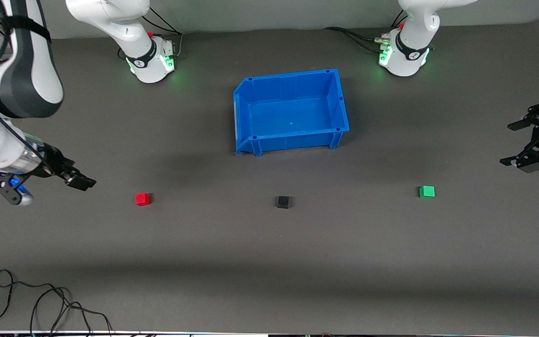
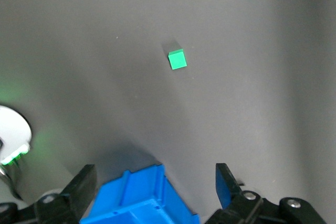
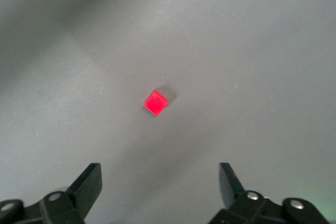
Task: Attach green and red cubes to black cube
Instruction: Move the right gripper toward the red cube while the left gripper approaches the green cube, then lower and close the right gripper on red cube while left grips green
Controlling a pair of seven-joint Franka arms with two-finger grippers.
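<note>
We hold both tools wide and empty: the right tool [image 1: 80,180] faces the red cube [image 1: 142,199], the left tool [image 1: 529,142] the green cube [image 1: 426,191], ready to bring each to the black cube [image 1: 282,201] between them.

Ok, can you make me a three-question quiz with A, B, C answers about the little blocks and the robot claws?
1. Where is the black cube?
A. In the blue bin
B. On the table between the red cube and the green cube
C. Held by a gripper

2. How many small cubes are on the table?
A. Two
B. Three
C. Five

3. How is the right gripper?
A. Open, holding nothing
B. Shut on the red cube
C. Shut on the black cube

Answers:
1. B: it sits on the mat in line with the coloured cubes, apart from both.
2. B: one red, one black, one green.
3. A: its fingers stand wide apart with the red cube lying on the table, untouched.
</note>
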